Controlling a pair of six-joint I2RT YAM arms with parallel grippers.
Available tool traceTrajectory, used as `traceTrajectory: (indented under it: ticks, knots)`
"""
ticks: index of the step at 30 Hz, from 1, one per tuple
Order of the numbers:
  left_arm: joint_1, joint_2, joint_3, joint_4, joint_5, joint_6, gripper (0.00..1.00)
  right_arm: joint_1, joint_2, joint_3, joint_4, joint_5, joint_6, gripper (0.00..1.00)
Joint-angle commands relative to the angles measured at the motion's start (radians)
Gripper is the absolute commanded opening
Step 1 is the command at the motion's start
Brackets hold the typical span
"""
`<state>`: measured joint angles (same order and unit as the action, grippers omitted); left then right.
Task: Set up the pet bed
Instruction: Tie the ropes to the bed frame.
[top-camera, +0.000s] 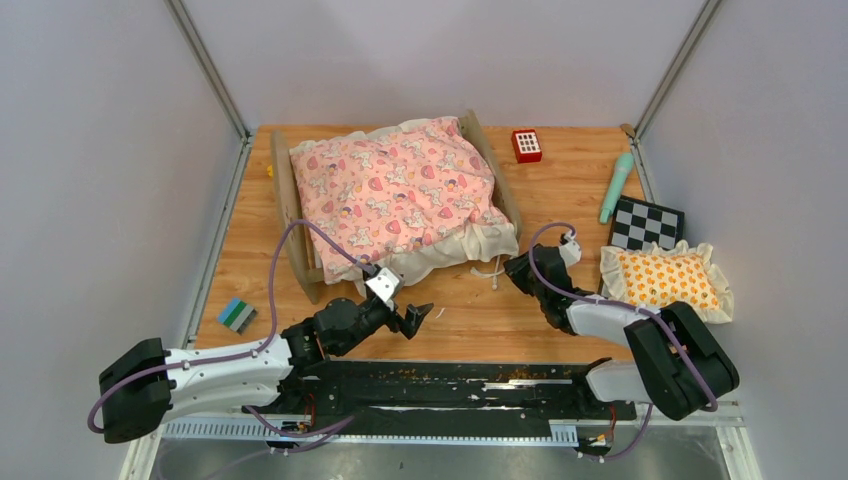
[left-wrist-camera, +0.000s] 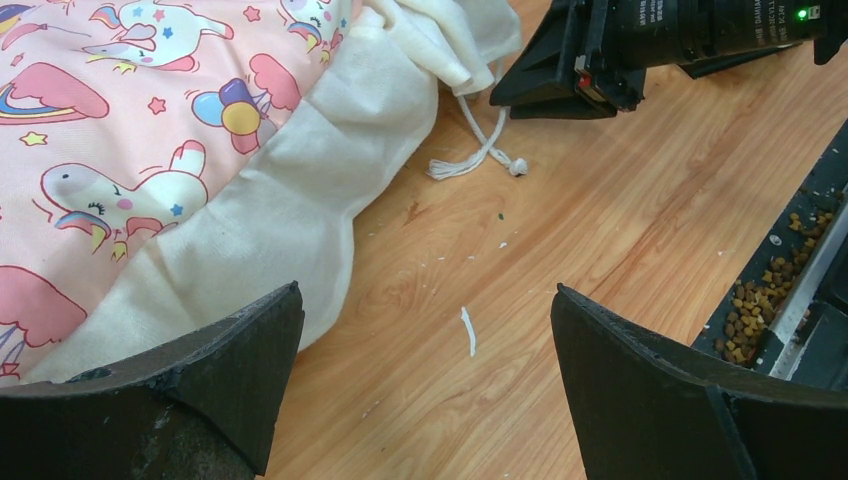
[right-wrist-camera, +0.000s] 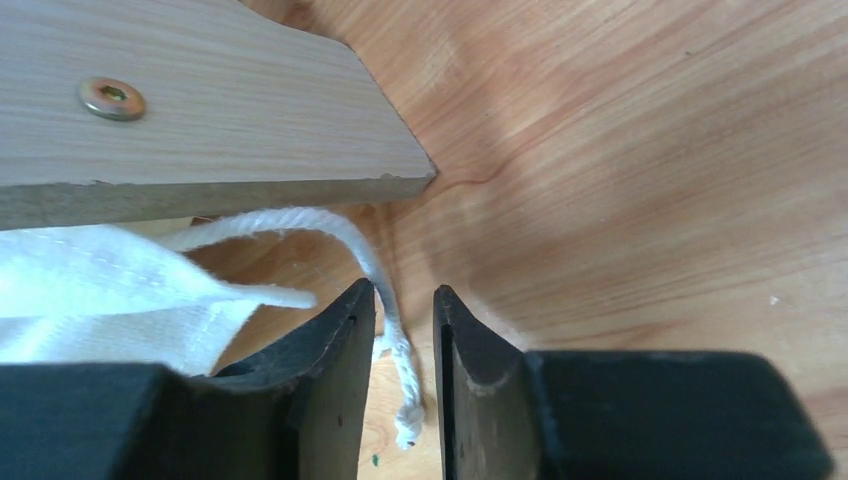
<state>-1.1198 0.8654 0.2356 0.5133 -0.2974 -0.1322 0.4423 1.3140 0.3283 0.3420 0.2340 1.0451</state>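
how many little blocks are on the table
2: a red block at the far edge right of the pet bed, a blue-green striped block near the left edge. A yellow bit beside the bed's left side may be another, mostly hidden.

The quilt (top-camera: 400, 190) was pink, printed with white unicorns, rainbows, hearts and stars, and its ruffle (left-wrist-camera: 300, 200) was cream. The bed frame (top-camera: 290, 200) was pale wood; the desk (top-camera: 560, 180) was a warmer orange-brown woodgrain. The pillow (top-camera: 665, 278) bore an orange print with a cream frill. I saw a black-and-white checkered board (top-camera: 647, 224), a mint-green tube (top-camera: 615, 188), a red block (top-camera: 526, 145) with white squares, and a small block (top-camera: 237, 315) striped blue and green. My left end effector (left-wrist-camera: 425, 300) and right end effector (right-wrist-camera: 405, 295) were black, and the cord (right-wrist-camera: 340, 228) was white.
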Motion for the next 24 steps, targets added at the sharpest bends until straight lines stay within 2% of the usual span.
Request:
traceTrajectory:
  ticks: [1,10,15,19,24]
  knots:
    - [-0.005,-0.003,0.010,0.040,0.003,-0.012,1.00,0.004,-0.021,0.043,-0.044,0.024,-0.066,0.32]
    - [-0.006,-0.007,0.004,0.034,-0.016,-0.010,1.00,0.006,-0.202,0.062,-0.236,-0.021,-0.218,0.45]
    - [-0.005,-0.011,0.002,0.028,-0.021,-0.024,1.00,0.006,-0.301,0.087,-0.313,-0.102,-0.379,0.47]
    - [-0.005,-0.012,0.004,0.018,-0.025,-0.043,1.00,0.005,-0.269,0.108,-0.320,-0.206,-0.473,0.47]
    - [-0.005,-0.009,0.015,-0.008,-0.018,-0.060,1.00,0.017,-0.128,0.154,-0.311,-0.302,-0.515,0.45]
